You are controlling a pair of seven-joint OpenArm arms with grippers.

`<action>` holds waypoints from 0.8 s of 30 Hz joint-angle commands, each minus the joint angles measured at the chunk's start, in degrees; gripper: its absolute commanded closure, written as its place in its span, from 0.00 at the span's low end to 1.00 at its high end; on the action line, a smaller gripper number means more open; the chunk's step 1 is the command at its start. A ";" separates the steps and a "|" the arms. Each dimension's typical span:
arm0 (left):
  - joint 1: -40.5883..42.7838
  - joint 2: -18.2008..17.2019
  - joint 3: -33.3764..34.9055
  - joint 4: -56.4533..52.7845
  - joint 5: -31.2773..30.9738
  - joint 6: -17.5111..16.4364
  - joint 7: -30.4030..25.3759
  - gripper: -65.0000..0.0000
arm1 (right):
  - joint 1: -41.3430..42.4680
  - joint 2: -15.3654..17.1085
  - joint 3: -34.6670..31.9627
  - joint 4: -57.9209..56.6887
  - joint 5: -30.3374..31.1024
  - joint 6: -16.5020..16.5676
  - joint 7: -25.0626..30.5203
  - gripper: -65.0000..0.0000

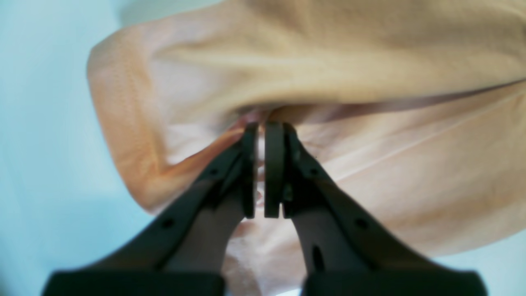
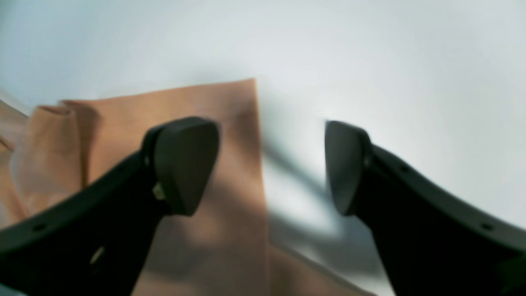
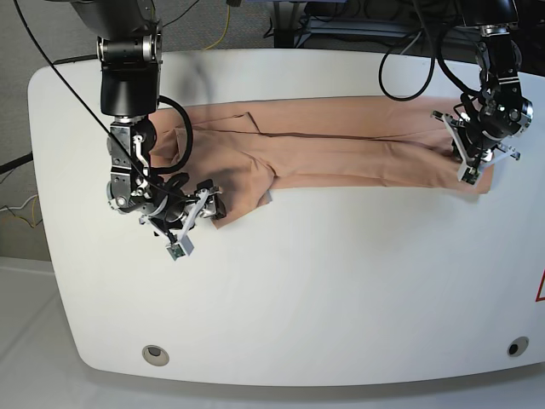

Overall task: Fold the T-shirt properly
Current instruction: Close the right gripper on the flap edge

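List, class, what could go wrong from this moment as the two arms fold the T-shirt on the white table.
1. The left tool is shut on a small bunch of the T-shirt; the cloth might slip out if pulled.
2. The right tool stands open astride the cloth's edge, one finger over the table; closing could catch too little fabric.
3. The T-shirt lies stretched in a long creased band, so wrinkles may get folded in.
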 commanded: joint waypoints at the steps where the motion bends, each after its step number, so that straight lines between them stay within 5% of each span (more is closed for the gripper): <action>1: -0.45 -0.80 -0.28 1.11 -0.18 0.28 -0.62 0.97 | 0.82 -0.46 -0.09 0.55 0.36 0.25 -0.26 0.34; 24: -0.54 -0.80 -0.28 0.84 -0.18 0.28 -0.80 0.97 | -1.56 -0.72 -5.36 2.31 0.36 -0.01 -0.26 0.35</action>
